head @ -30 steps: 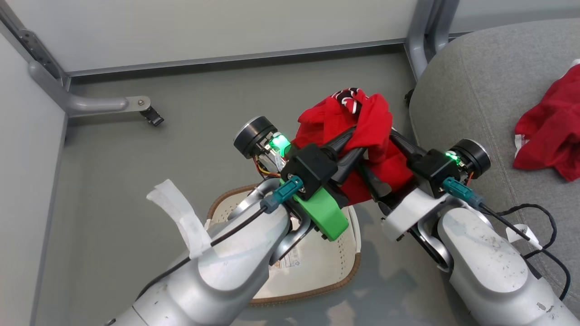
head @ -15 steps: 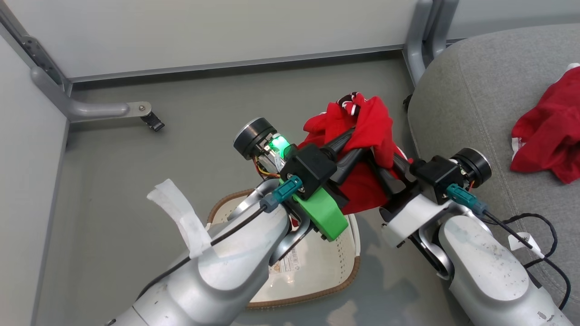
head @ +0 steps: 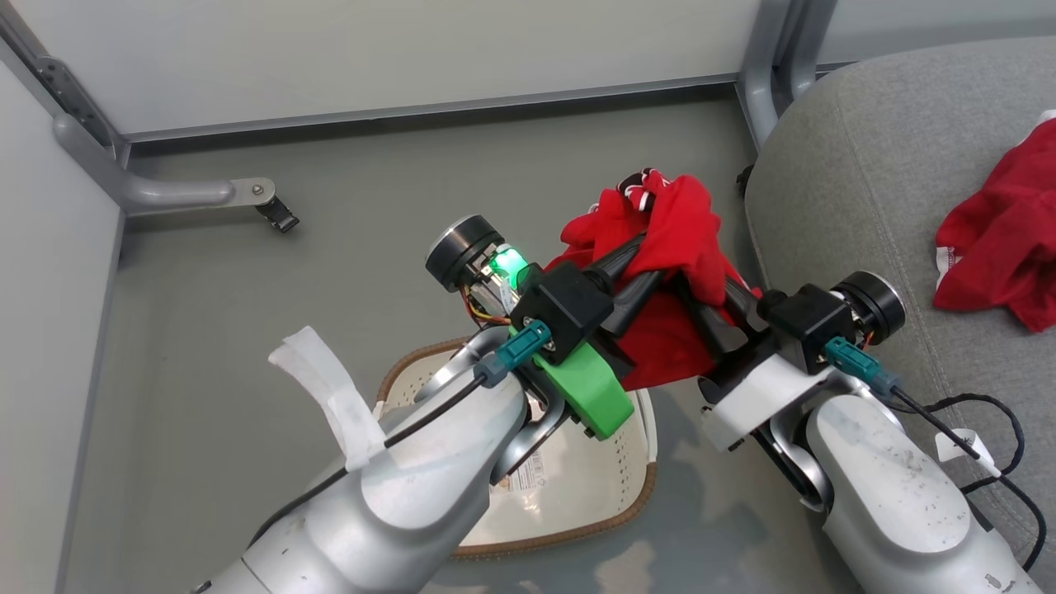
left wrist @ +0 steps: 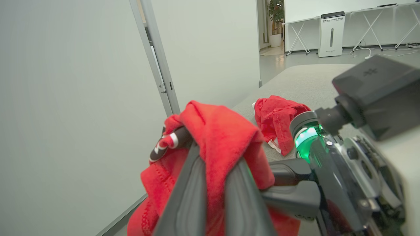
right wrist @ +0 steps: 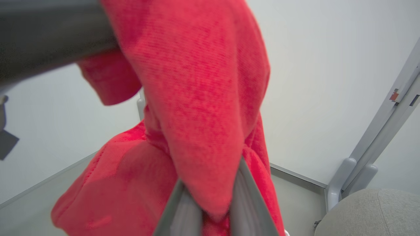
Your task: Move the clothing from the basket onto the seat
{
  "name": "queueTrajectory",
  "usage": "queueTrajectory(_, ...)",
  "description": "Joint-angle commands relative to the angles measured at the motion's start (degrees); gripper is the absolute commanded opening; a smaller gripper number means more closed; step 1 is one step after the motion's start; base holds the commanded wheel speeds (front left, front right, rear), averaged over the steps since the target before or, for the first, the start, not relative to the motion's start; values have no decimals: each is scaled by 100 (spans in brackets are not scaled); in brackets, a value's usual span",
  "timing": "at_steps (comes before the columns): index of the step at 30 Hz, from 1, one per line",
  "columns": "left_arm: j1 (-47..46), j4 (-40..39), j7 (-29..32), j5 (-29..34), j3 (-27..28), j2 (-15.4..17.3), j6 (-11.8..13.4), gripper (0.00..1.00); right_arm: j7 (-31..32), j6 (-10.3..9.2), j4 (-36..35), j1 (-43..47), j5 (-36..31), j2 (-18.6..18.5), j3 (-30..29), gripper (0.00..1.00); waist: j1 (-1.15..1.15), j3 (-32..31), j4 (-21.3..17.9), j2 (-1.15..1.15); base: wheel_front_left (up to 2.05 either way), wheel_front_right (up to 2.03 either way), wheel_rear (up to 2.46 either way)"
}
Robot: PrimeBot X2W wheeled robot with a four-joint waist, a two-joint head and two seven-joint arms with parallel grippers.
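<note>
One bright red shirt (head: 672, 227) hangs bunched in the air above the floor, just left of the grey seat (head: 866, 165). Both grippers hold it. My left gripper (head: 652, 260) is shut on the fabric, which drapes over its dark fingers (left wrist: 183, 200) in the left wrist view. My right gripper (head: 701, 285) pinches the same shirt (right wrist: 203, 98) from the right side. A second red shirt (head: 1002, 243) lies crumpled on the seat (left wrist: 311, 78), also visible as a small heap (left wrist: 279, 114). The cream basket (head: 569, 495) sits on the floor under my left forearm.
Pale partition walls close the floor area at the back and left. A grey metal foot with a castor (head: 276, 210) stands at the far left and a frame post (head: 763, 74) beside the seat. A black cable (head: 982, 412) loops from my right arm over the seat's near edge.
My right gripper has closed on the held shirt. The left arm has stayed nearly still.
</note>
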Motion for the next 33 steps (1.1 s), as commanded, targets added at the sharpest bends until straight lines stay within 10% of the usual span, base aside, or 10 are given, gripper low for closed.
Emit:
queueTrajectory(1, -6, 0, -20, -32, 20, -8, 35, 100, -12, -4, -36, 52, -13, 4, -36, 0, 0, 6, 1, 0, 0, 0, 0)
queueTrajectory(15, -2, 9, -13, 52, 70, -6, 88, 100, -12, -4, -8, 94, -46, 25, -400, 0, 0, 119, -40, 0, 0, 0, 0)
queueTrajectory(33, 56, -38, -13, 229, 319, 131, 50, 100, -12, -4, -371, 608, -120, 348, -1207, 0, 0, 453, -1004, 0, 0, 0, 0)
